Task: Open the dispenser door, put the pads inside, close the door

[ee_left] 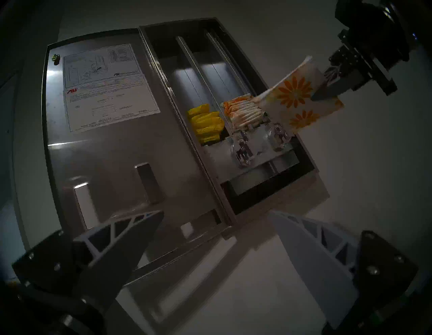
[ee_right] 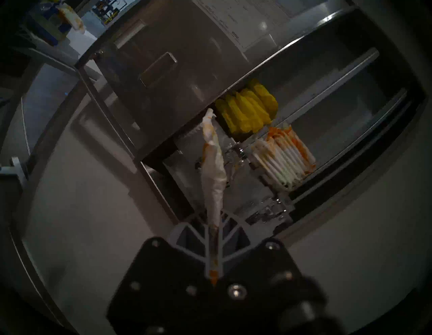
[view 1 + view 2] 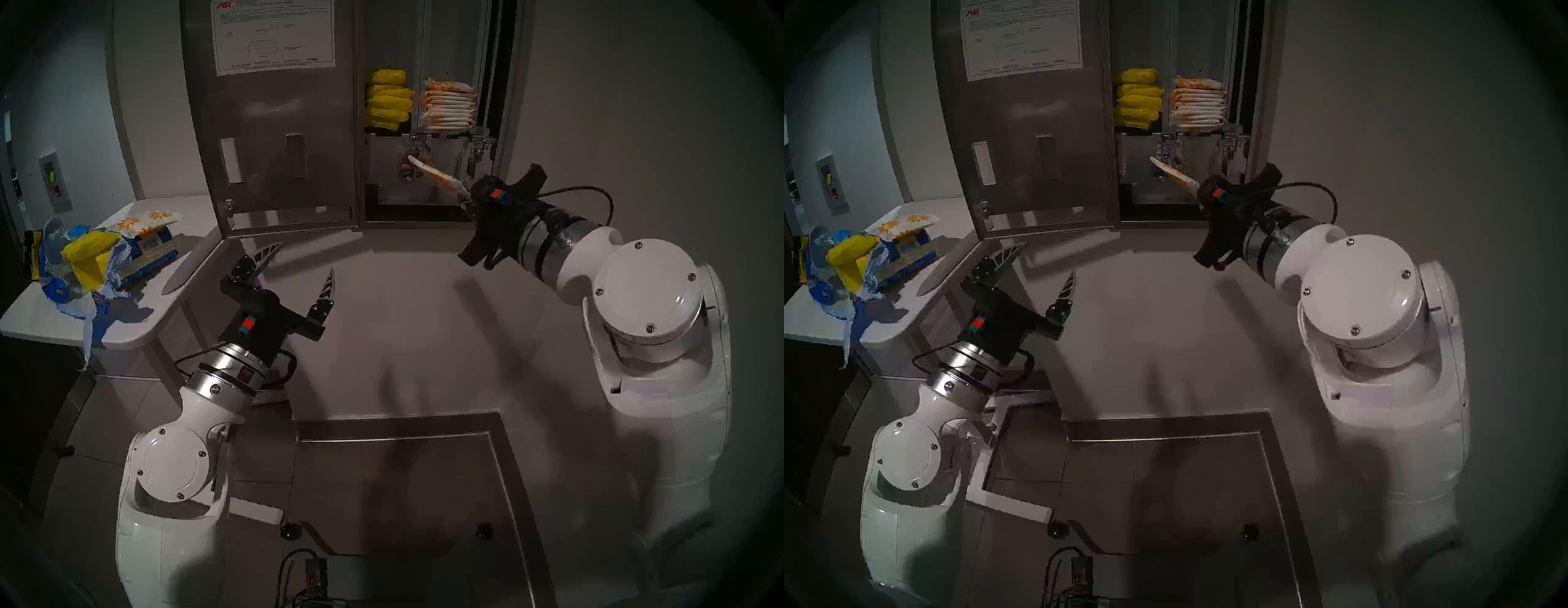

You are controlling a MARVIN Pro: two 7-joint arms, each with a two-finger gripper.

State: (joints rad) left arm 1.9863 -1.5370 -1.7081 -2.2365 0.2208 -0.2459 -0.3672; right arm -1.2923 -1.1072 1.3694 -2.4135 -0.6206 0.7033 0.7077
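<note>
Dim room, every view darkening to a heavy black fisheye rim. Beyond the left jaws, glare streaks the dispenser door (image 1: 121,149), whose straight edges bow. Soft arm shadows fall on the wall (image 3: 424,318) below the right jaws. The right wrist's mount blurs at close range.

The white paper instruction sheet (image 1: 109,93) stuck on the inner face of the opened brushed-steel dispenser door (image 1: 121,168) carries the only print that can be made out. A red slanted logo reading "ASI" stands at the sheet's upper left in the head view (image 3: 222,6) and at mid-left in the left wrist view. Along the sheet's bottom edge the word "AMERICAN" (image 3: 261,63) is legible in small capitals, with a blurred word near the right corner in the left wrist view. The remaining lines and the diagram captions are too small and blurred to read. The torn blue-and-yellow plastic bag (image 3: 76,271) on the white worktop (image 3: 127,327) shows printing, none of it legible.
</note>
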